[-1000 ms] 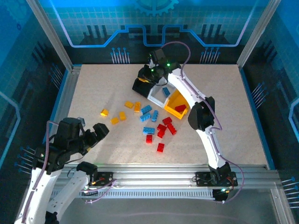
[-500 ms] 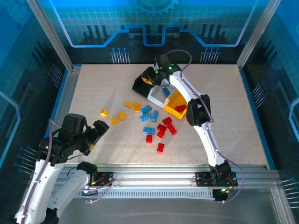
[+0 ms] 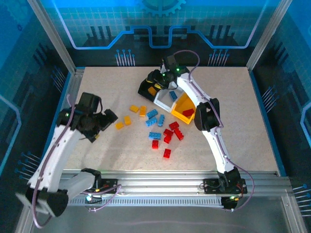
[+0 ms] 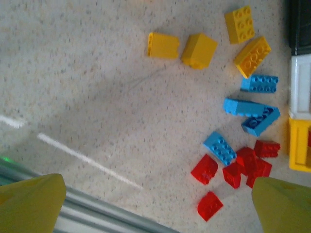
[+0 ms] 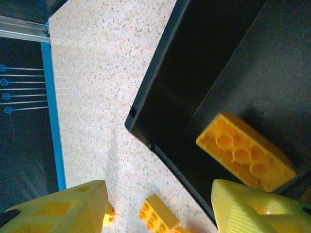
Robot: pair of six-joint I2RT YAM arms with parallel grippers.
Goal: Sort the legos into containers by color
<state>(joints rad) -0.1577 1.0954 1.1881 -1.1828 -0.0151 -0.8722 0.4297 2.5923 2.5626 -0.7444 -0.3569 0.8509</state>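
Over the black bin (image 5: 194,63), the right gripper (image 3: 158,82) hangs spread, pinching nothing. A yellow brick (image 5: 245,151) lies loose on the bin floor. The left gripper (image 3: 104,122) (jaws wide, empty) is the nearer arm to the scattered yellow legos (image 3: 123,122), which sit just beside it at three o'clock.

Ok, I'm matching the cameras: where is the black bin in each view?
Top external: black bin, upper centre.
Left wrist: black bin, top right corner.
Right wrist: black bin, upper right, yellow brick inside.
Shared landmark: the speckled table around it.
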